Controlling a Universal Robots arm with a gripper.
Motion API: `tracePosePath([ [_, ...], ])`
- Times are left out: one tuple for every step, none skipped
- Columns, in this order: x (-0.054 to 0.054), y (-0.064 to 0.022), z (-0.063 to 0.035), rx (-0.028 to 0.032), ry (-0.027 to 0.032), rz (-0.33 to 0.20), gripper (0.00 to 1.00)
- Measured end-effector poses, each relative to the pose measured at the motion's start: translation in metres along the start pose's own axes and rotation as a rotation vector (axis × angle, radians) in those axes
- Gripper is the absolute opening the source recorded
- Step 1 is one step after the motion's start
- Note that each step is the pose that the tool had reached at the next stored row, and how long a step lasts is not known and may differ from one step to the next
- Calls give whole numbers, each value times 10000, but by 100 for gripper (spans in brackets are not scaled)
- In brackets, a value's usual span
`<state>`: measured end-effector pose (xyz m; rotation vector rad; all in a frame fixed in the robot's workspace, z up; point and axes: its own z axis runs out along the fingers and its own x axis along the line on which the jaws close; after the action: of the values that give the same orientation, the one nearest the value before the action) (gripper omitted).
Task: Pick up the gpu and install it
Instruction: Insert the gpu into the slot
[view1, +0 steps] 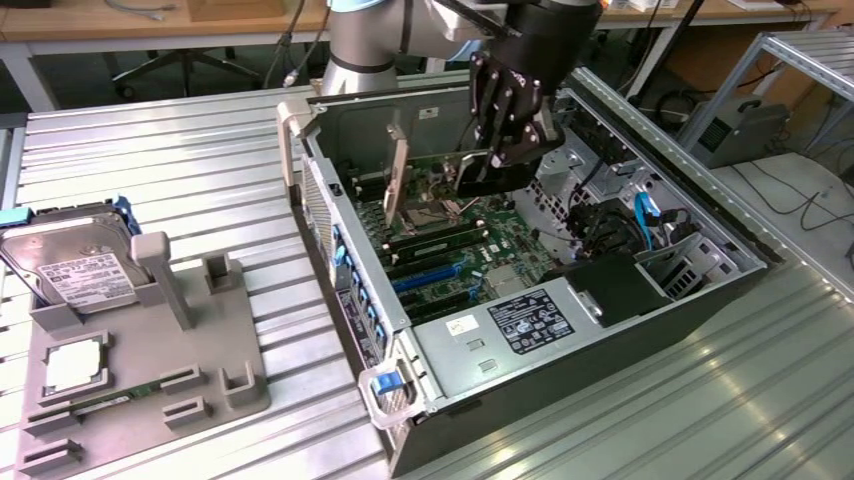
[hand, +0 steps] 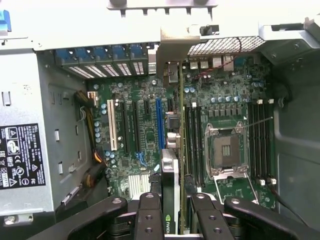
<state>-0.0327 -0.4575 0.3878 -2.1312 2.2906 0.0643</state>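
My gripper (view1: 505, 150) hangs inside the open computer case (view1: 400, 430), shut on the gpu (view1: 483, 178), a thin black card held on edge well above the motherboard (view1: 461, 250). In the wrist view the gpu (hand: 170, 175) runs edge-on away from my gripper (hand: 170, 202), clamped between the black fingers (hand: 149, 212). Its silver bracket (hand: 172, 47) reaches the case's rear wall. The card stands over the gap between the blue expansion slot (hand: 160, 122) and the memory slots, still high above the board; it touches no slot.
A power supply (view1: 527, 320) fills the near end of the case, with drive bays and blue cables (view1: 647, 215) on the exterior view's right. The bare CPU socket (hand: 225, 150) lies beside the card. On the exterior view's left, a grey fixture (view1: 200, 340) holds a hard drive (view1: 74, 265) and a memory stick (view1: 107, 400).
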Motion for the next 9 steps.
tracePosePath([
  [1,8,20,0,0,0,27],
  [2,15,39,0,-1,0,27],
  [3,24,61,0,0,0,27],
  [5,31,81,0,1,0,27],
  [6,36,98,0,1,0,27],
  [7,41,115,0,1,0,27],
  [9,49,154,0,-1,0,27],
  [11,52,190,0,-1,-2,27],
  [11,52,203,0,0,-4,27],
])
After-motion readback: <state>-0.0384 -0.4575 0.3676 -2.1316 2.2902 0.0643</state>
